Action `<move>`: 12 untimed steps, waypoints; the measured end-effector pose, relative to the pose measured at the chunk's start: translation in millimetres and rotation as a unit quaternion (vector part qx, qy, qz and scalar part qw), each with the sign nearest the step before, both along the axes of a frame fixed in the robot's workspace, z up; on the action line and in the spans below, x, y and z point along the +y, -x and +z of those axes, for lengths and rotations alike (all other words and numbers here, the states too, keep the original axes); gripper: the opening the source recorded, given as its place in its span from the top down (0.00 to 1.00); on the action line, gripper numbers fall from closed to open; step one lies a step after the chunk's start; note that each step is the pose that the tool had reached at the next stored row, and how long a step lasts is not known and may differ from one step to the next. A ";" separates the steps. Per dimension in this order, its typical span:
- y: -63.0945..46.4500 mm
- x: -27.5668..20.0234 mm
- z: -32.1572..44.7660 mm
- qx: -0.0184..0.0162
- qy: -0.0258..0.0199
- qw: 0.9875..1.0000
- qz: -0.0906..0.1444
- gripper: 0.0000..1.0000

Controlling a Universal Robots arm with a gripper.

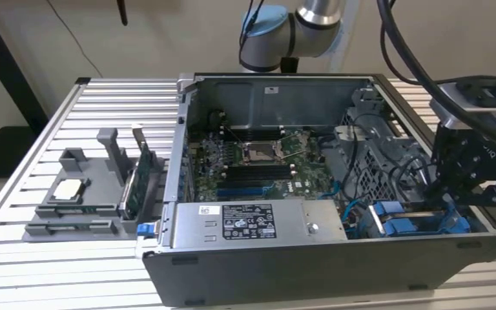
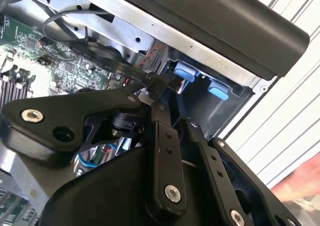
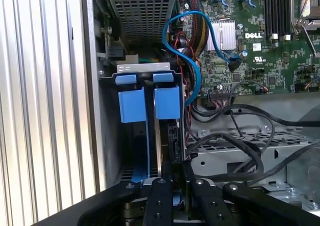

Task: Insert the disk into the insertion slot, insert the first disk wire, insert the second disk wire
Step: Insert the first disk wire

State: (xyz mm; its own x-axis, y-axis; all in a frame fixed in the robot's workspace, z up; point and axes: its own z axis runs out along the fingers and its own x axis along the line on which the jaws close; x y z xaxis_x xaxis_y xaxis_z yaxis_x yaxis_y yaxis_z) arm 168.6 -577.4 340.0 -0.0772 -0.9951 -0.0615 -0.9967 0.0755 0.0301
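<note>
The gripper [image 3: 172, 178] hangs low in the lower right of the exterior view, inside the computer case [image 1: 317, 271]. Its fingers [image 3: 160, 198] are drawn almost together on something thin and dark. I cannot tell what that piece is.

Just past the fingertips stands the disk [image 3: 166, 102] in its blue carrier, already down in the insertion slot [image 3: 111, 136], with a second blue carrier [image 3: 132, 105] close beside it.

By my judgement the disk is rigid, dense for its bulk and sensitive to knocks. It is best held by the carrier's plastic edges or tabs, never by the label face or the connector end. Its wires would be limp, so the plug body is the place to pinch.

Beyond the bay lie a blue data cable [image 3: 196, 78] and the motherboard [image 3: 260, 61].

The first wrist view looks straight along the bay and shows the two carriers side by side. The second wrist view gives the linkage side-on against the case wall. The exterior view adds the power-supply box [image 1: 248, 219] and, farther to the left, a grey stand [image 1: 84, 194] on the slatted table [image 1: 59, 278].
</note>
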 end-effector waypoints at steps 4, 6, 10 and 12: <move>0.6 0.0 0.1 0.000 0.000 1.000 0.000 0.81; 0.7 0.6 0.1 0.000 0.000 1.000 0.000 0.81; 1.0 3.9 0.2 0.000 0.000 1.000 0.000 0.81; 1.0 6.1 0.2 0.000 0.000 1.000 0.000 0.81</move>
